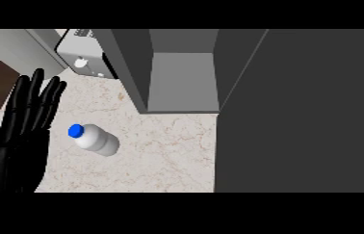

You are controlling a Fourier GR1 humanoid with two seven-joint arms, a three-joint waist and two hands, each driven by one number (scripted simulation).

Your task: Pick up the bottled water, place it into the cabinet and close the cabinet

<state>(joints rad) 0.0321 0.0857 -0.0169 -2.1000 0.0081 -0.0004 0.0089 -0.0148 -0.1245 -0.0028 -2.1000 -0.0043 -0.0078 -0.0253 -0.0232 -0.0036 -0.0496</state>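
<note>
At far left of the head view, the left hand (30,115) stands at the edge of the frame, fingers straight and pointing up, spread slightly, holding nothing. Reads as resting, not engaged.

Just right of it, apart from the fingers: bottled water (95,139) on the marbled counter (163,151). White body, blue cap toward the upper left. Whether it stands upright or lies tilted cannot be settled from this steep angle. Not touched by anything.

Up and left of centre, behind the bottle: a white appliance (82,55) with a round knob, possibly a toaster oven; too cropped to confirm.

Centre: cabinet (181,79), open, grey interior visible with a bare floor panel. Nothing inside that I can see.

Right: the large dark cabinet door (292,112), swung outward and covering most of the right half of the view.

Right hand: not visible.

Progress, judged from layout: nothing completed. Bottle not yet grasped, not yet in the cabinet, door not yet closed. All three steps remain; the grasp comes first.
</note>
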